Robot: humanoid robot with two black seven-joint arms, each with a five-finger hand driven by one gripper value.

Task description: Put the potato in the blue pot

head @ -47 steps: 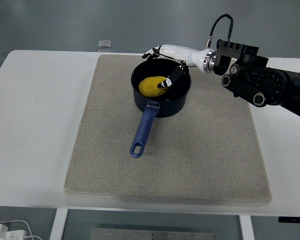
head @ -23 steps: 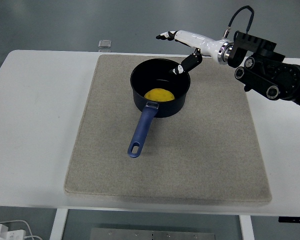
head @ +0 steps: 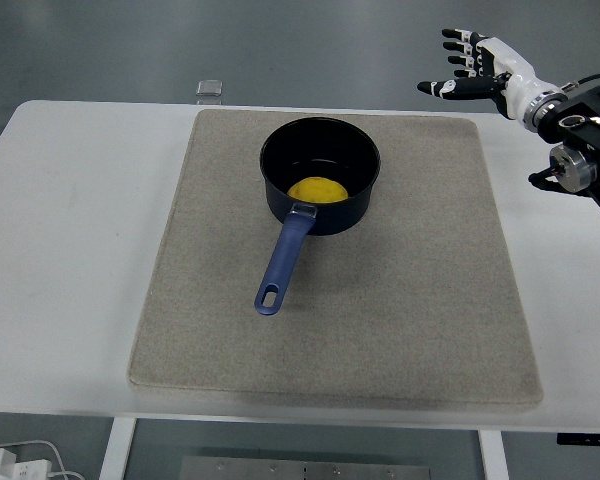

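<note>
The blue pot stands on the grey mat, its long handle pointing toward the table's near edge. A yellow potato lies inside the pot, against the near wall. My right hand hovers high at the upper right, well away from the pot, with its black fingers spread and holding nothing. No left arm shows in the frame.
A grey mat covers the middle of the white table. A small clear box sits at the table's far edge, behind the mat's left corner. A white cable and plug lie on the floor at the bottom left.
My right hand let go of the potato, which now rests in the pot. The hand rose and pulled back to the upper right, away from the pot.
</note>
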